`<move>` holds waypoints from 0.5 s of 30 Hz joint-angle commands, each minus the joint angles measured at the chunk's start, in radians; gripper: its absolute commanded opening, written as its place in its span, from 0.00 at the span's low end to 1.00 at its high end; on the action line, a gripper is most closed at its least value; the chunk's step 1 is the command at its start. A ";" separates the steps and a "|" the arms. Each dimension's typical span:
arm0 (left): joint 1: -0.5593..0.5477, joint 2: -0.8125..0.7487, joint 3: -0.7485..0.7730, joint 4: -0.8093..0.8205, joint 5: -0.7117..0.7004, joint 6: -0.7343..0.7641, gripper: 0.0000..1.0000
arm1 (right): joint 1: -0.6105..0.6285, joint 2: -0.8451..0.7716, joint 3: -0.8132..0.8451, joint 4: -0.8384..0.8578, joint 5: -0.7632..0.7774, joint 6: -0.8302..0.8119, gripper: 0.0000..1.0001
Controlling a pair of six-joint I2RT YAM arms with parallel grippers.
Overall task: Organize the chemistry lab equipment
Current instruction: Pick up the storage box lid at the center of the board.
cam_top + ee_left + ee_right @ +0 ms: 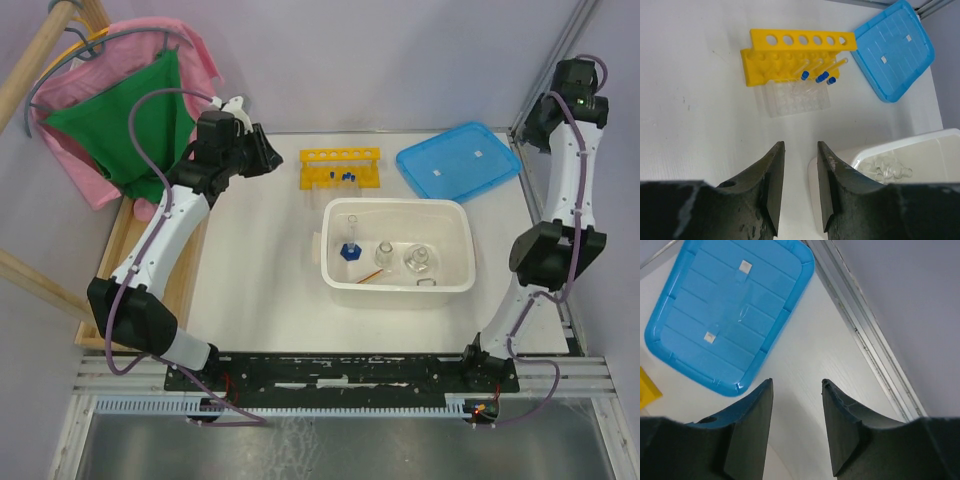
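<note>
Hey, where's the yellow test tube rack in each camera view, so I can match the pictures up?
Top external: the yellow rack sits upper middle, just above the white tub.
Left wrist: the rack is upper middle, with blue-capped tubes in it.
Right wrist: only a yellow corner shows at the left edge.
Shared landmark: the blue lid, right of the rack in all three.

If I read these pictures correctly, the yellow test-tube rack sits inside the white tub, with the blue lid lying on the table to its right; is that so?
Not quite. The yellow test-tube rack sits on the table beyond the white tub, not inside it, as the top external view shows. The blue lid does lie on the table to its right.
</note>
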 commanded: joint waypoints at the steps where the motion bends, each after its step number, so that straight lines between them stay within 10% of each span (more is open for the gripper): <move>1: 0.008 -0.044 0.038 0.001 -0.040 0.049 0.40 | -0.051 0.220 0.205 -0.174 -0.123 0.209 0.55; 15: 0.008 -0.161 -0.101 0.007 -0.143 0.061 0.40 | -0.069 0.487 0.232 -0.079 -0.148 0.366 0.49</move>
